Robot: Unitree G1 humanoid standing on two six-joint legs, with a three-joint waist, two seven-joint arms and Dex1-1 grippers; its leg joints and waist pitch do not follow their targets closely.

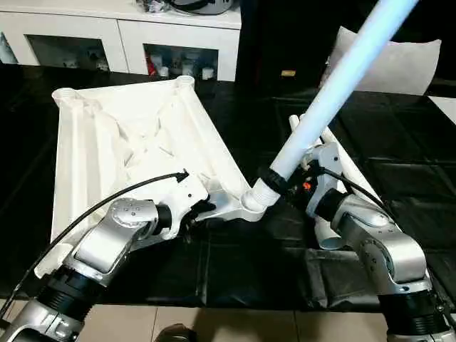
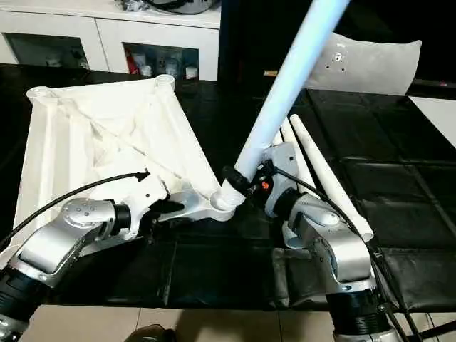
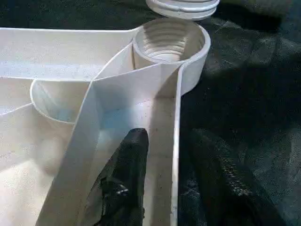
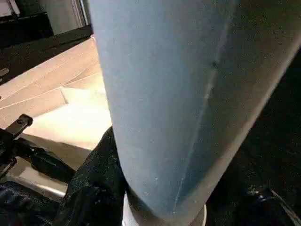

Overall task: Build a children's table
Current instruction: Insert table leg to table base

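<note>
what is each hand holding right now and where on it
The right hand grips a white table leg near its threaded lower end. The left hand straddles the tabletop's rim beside the corner socket.

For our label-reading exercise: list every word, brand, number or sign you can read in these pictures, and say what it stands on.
None can be read.
The tabletop, the held leg and the spare legs are plain white, with no print.
The items behind the cabinet glass are too small to read.
The small marks on the white panel are too small to tell.
</note>
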